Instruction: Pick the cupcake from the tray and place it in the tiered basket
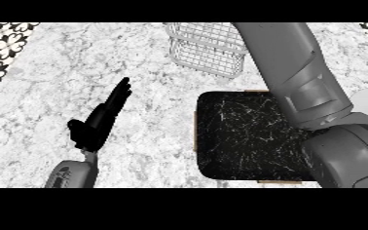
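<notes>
Black and speckled, the tray (248, 136) sits on the white marble tabletop (79, 78), and no cupcake shows on it. In the head view, the wire tiered basket (205, 46) stands just past the tray at the top. The right arm (295, 73) reaches up toward the basket, but its hand is out of sight, so whether it has the cupcake cannot be told. The left hand (101, 119) rests at the lower left, fingers straight, holding nothing. The cupcake is probably off the tray already; the drop into the basket may be left.
</notes>
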